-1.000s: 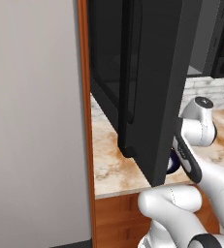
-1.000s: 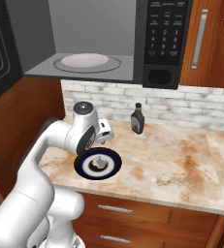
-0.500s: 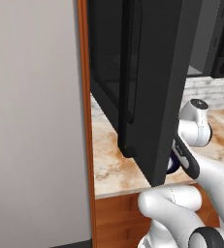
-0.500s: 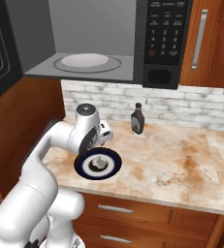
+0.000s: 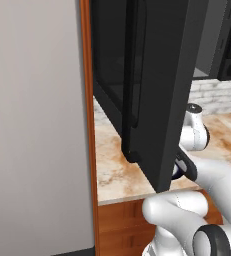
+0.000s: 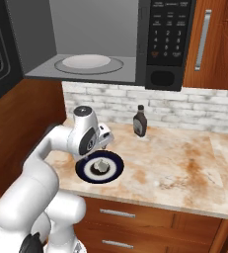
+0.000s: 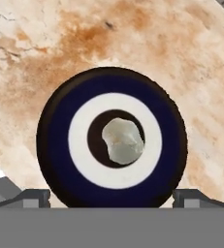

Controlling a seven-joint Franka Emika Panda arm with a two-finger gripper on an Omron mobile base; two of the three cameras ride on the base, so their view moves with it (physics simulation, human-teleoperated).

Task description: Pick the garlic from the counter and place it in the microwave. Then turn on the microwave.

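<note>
The garlic is a small whitish bulb lying in the middle of a dark blue plate with a white ring on the counter. In the hand view the garlic sits at the plate's dark centre, on the plate. My gripper hangs above it, open, its tips wide apart at either side of the plate and nothing between them. From the right base view the gripper hovers just over the plate. The microwave stands open above, with a whitish plate on its turntable.
The microwave's black door swings out to the left and blocks much of the left base view. A dark sauce bottle stands by the brick wall. A wooden cabinet sits right of the microwave. Bare counter stretches to the right.
The hand has shifted slightly left and down over the plate. The jaws have stayed open and the garlic has not moved.
</note>
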